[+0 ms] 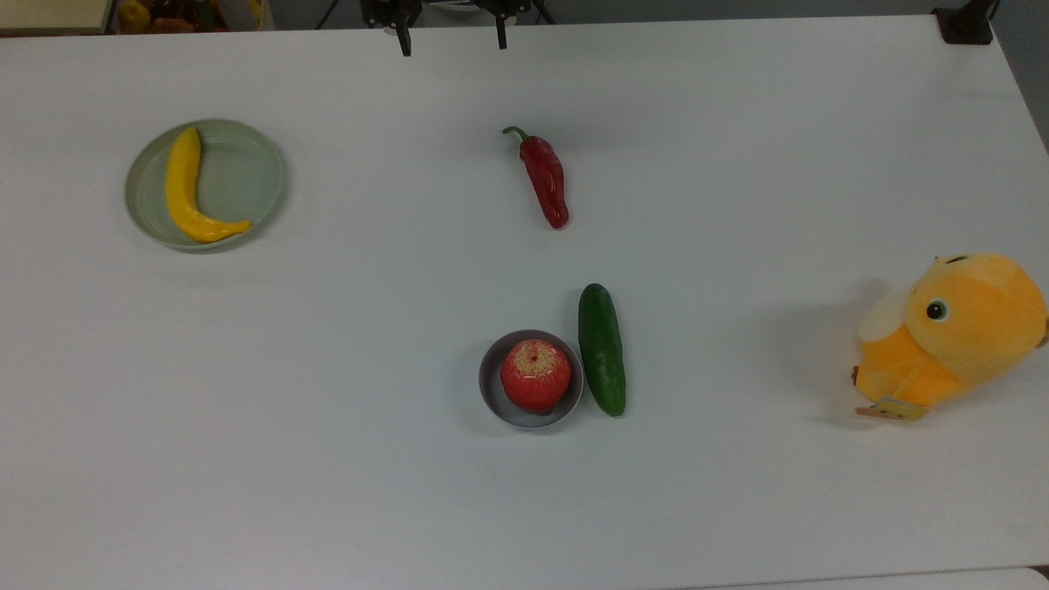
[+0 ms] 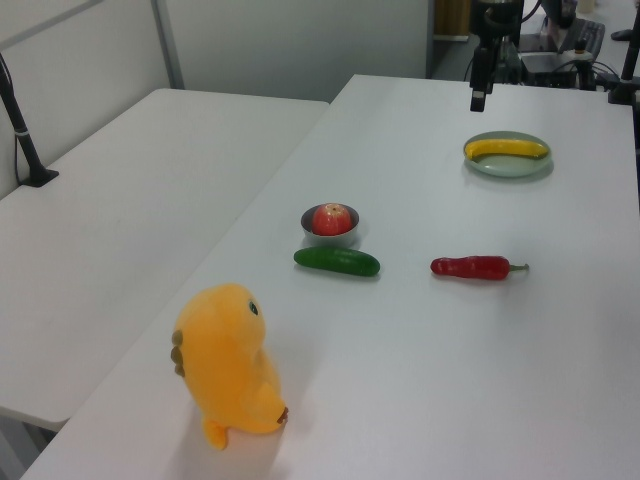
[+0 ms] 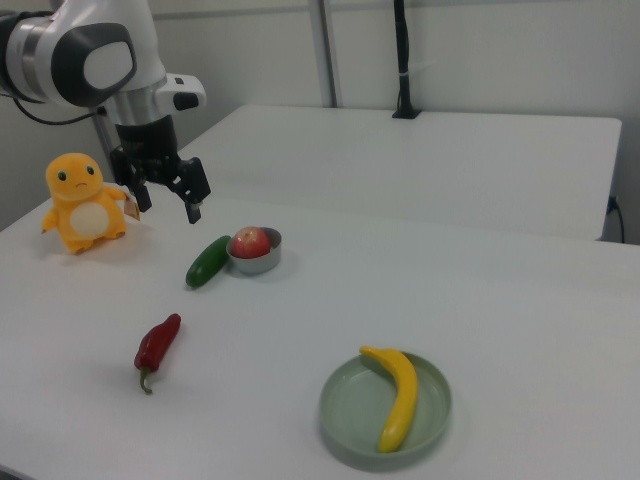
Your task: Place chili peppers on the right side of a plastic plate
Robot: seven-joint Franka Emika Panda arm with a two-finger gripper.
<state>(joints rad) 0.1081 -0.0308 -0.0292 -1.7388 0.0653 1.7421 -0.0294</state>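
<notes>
Still approach step, nothing grasped. Claw [image 3: 166, 197] spread wide, empty, hovering above table [image 1: 328, 410] far edge in top view. Chili [image 1: 546, 178] lying mid-table toward far edge, well apart from plate [image 1: 246, 176] w/ banana [image 1: 182, 188] by top view's left edge. Next, probably: descend over chili, clench across body.

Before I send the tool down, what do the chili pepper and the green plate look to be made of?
The chili pepper: glossy dark red skin with highlights and slight wrinkles; real or a plastic replica, I cannot tell. The green plate: matte pale sage with a smooth moulded raised rim, probably plastic. The tool hangs open above the table.
</notes>
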